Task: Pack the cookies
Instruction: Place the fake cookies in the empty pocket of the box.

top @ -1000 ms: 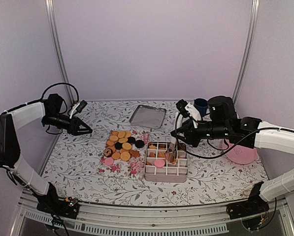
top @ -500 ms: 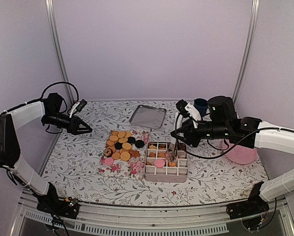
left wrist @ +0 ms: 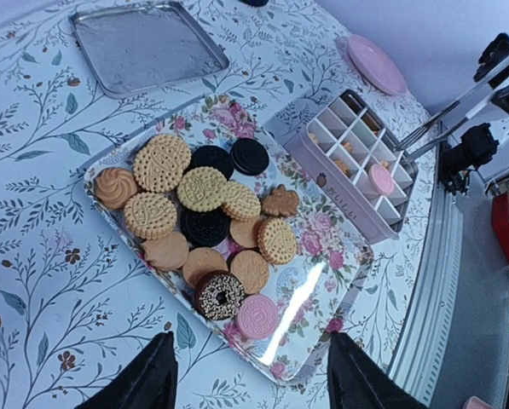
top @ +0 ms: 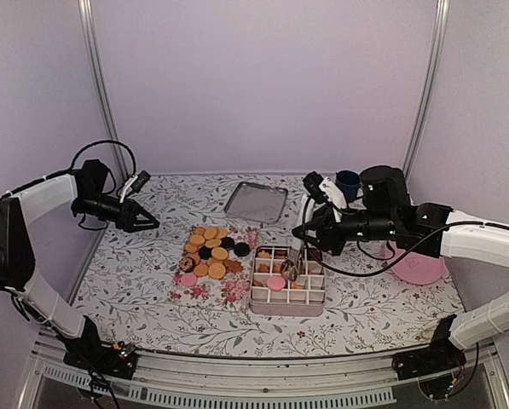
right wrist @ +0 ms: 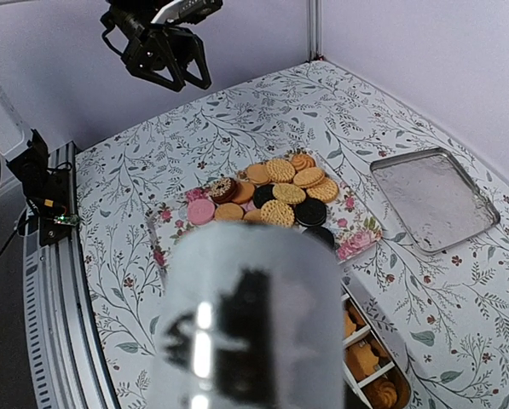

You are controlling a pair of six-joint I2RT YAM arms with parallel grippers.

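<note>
- Left pincer hangs above the counter, off to the left of the spread. It is spread wide with nothing in it, and its wrist view shows both fingers framing the near edge of the floral tray.
- Right pincer is clamped on a pair of metal tongs. They angle down with the tip over the divided box. I can't tell whether the tip carries anything, because in the right wrist view it is hidden behind a blur of shiny metal.
- The cookies are mostly heaped on the floral tray, several overlapping. A few, one pink among them, already sit in the box's compartments, and the box stands just beside the tray on its right.
- My read on handling is that they're light, stiff and brittle, so a hard squeeze would likely crack one.
- I'd pinch each one across its rim, gently.
- I'd start with the ones lying on top of the heap, since a buried one would drag its neighbours along.
- The ridged golden ones should give the tongs some bite. The smooth pink and dark ones look more likely to slip.
- The compartments look snug, so I'd lower a cookie well in before letting go rather than drop it from above.
</note>
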